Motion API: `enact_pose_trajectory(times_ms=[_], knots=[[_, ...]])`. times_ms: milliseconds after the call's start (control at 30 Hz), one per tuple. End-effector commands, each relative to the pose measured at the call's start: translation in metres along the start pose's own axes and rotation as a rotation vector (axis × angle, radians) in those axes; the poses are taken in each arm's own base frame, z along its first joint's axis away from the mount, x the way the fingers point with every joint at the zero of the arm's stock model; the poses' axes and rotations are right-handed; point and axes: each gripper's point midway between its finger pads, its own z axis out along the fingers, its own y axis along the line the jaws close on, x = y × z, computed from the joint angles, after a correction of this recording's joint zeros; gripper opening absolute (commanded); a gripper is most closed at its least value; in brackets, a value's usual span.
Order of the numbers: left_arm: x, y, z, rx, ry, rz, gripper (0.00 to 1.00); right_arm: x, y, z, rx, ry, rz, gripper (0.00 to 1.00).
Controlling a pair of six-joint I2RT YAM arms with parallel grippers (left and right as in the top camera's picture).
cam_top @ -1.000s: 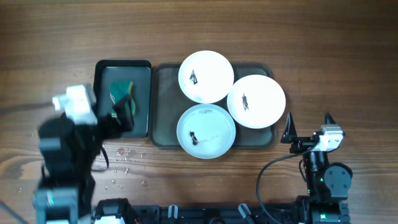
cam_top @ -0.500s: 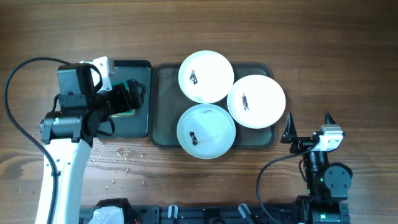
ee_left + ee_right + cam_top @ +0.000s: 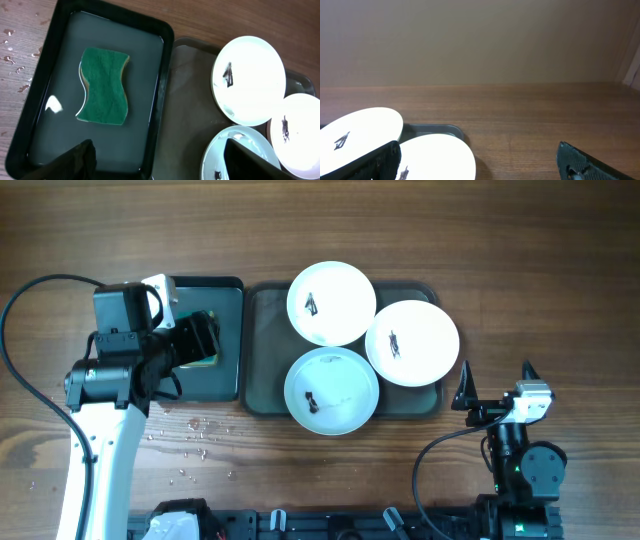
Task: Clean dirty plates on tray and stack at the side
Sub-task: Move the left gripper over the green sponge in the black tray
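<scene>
Overhead and wrist views, sponge pick-up stage. The left gripper (image 3: 159,150) hangs over the narrow black rectangular tray (image 3: 162,95), its fingers spread wide with nothing between them. In the wrist view the green wavy-edged sponge (image 3: 103,85), lying flat in shallow water, sits toward 11 o'clock from the midpoint of the fingers. Its long axis runs 12 to 6, crosswise to the line joining the fingertips, so a closing stroke would likely pinch it across its short width once the gripper shifts over it and descends. From overhead the sponge is mostly hidden beneath the wrist, so its exact offset there cannot be read. The left arm rises from the 7 o'clock edge of the wooden table (image 3: 520,240), forearm running toward 12, wrist bent toward 3 o'clock. The three round white plates (image 3: 331,303), each with a dark smudge near its centre, rest on the large brown-grey rectangular tray (image 3: 262,350), just beside the black tray at its 3 o'clock side. They lie at 12, 3 and 6 o'clock on the tray, rims overlapping. The right gripper (image 3: 496,380), fingers wide apart and empty, is folded near its base at the tray's 4 o'clock, well apart from the sponge, so the left arm is the nearer.
</scene>
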Motion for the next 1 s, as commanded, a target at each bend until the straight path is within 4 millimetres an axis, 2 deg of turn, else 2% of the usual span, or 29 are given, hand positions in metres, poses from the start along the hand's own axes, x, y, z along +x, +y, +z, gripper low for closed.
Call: enact_pose_trajectory(times_ms=[0, 67, 100, 133, 200, 367, 533, 967], knots=[[-0.005, 0.004, -0.001, -0.018, -0.013, -0.018, 0.64, 0.0, 0.002, 0.0, -0.013, 0.001, -0.014, 1.0], [-0.004, 0.003, -0.001, -0.013, -0.008, -0.021, 0.24, 0.0, 0.002, 0.0, -0.013, 0.001, -0.014, 1.0], [-0.002, 0.001, 0.0, -0.004, 0.0, -0.03, 0.14, 0.0, 0.002, 0.0, -0.013, 0.001, -0.014, 1.0], [0.0, 0.001, 0.001, 0.001, 0.013, -0.048, 0.08, 0.0, 0.002, 0.0, -0.013, 0.001, -0.014, 1.0], [0.005, 0.002, 0.003, -0.001, 0.039, -0.055, 0.08, 0.0, 0.002, 0.0, -0.013, 0.001, -0.014, 1.0], [0.016, 0.007, 0.019, -0.02, 0.109, -0.069, 0.14, 0.001, 0.004, 0.0, -0.022, 0.001, -0.014, 1.0], [0.021, 0.011, 0.03, -0.031, 0.148, -0.077, 0.14, 0.001, 0.005, 0.0, -0.025, 0.001, -0.014, 1.0], [0.014, 0.009, 0.031, -0.023, 0.121, -0.072, 0.19, 0.001, 0.005, 0.0, -0.025, 0.001, -0.014, 1.0]])
